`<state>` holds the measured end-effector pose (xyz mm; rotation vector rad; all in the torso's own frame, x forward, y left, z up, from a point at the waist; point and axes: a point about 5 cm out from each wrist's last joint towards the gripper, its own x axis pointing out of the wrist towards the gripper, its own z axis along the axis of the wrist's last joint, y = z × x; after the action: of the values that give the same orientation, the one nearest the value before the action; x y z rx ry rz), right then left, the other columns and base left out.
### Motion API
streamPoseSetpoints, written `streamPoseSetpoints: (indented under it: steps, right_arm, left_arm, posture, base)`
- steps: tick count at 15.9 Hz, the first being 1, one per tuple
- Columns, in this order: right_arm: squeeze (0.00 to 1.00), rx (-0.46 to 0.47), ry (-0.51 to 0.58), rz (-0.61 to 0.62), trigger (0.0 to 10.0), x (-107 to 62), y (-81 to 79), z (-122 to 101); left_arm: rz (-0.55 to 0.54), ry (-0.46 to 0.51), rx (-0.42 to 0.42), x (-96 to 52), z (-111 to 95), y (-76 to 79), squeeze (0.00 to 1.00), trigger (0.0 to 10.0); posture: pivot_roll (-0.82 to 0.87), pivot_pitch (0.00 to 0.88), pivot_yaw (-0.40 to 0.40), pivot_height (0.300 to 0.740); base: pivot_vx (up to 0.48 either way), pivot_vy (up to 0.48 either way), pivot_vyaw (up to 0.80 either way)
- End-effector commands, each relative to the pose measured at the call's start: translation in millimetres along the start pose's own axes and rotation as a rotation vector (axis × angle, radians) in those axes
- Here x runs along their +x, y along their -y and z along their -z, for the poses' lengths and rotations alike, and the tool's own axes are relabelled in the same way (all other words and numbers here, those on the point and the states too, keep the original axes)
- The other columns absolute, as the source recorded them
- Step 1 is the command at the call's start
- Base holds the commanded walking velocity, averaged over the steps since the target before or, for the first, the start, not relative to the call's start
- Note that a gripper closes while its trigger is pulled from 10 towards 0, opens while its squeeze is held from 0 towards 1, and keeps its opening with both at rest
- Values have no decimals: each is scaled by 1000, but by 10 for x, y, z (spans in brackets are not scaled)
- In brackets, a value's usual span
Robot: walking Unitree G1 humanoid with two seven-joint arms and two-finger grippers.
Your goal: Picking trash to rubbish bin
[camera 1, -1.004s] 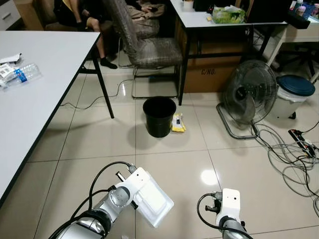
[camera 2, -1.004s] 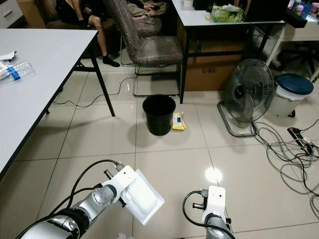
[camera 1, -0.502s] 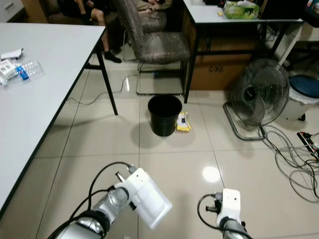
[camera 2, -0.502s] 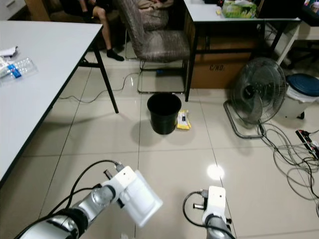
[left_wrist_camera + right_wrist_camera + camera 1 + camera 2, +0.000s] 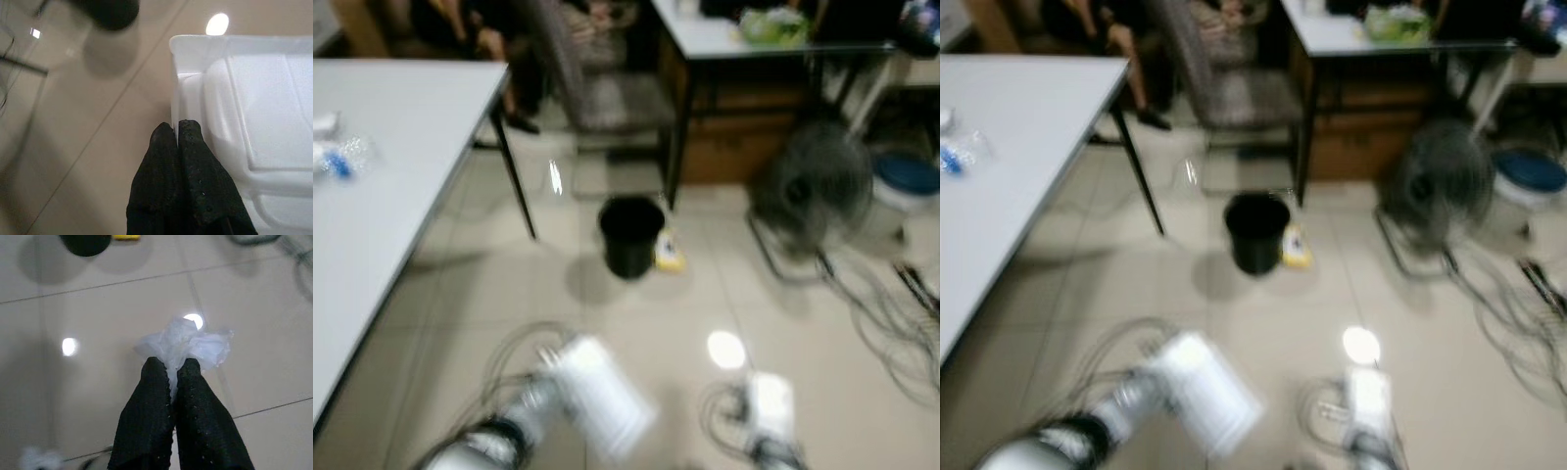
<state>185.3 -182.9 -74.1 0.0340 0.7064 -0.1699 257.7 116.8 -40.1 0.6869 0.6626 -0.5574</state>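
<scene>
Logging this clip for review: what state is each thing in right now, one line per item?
left gripper: shut on the rim of the white foam tray
right gripper: shut on a crumpled white plastic wrapper
black bin: upright on the floor, open-topped
yellow packet: lying on the floor beside the bin
plastic bottle: lying on the white table
fan: standing on the floor; blurred

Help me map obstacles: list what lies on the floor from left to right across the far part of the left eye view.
Black bin → yellow packet → floor fan → blue-lidded white bucket.
</scene>
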Motion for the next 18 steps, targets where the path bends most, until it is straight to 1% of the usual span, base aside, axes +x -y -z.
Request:
streamPoseSetpoints:
  steps: [1,18]
  right_arm:
    - [0,1,19,-27,10000,15,-115,-49]
    - [0,-14,-9,-6,10000,18,-36,-20]
  left_arm:
    - [-27,-37,15,-32,112,-132,0,10000]
    - [-13,-32,39,-26,91,-114,0,10000]
  posture:
    - [29,75,7,740]
    - [25,70,9,740]
  base:
    - [375,0,0]
    - [373,0,0]
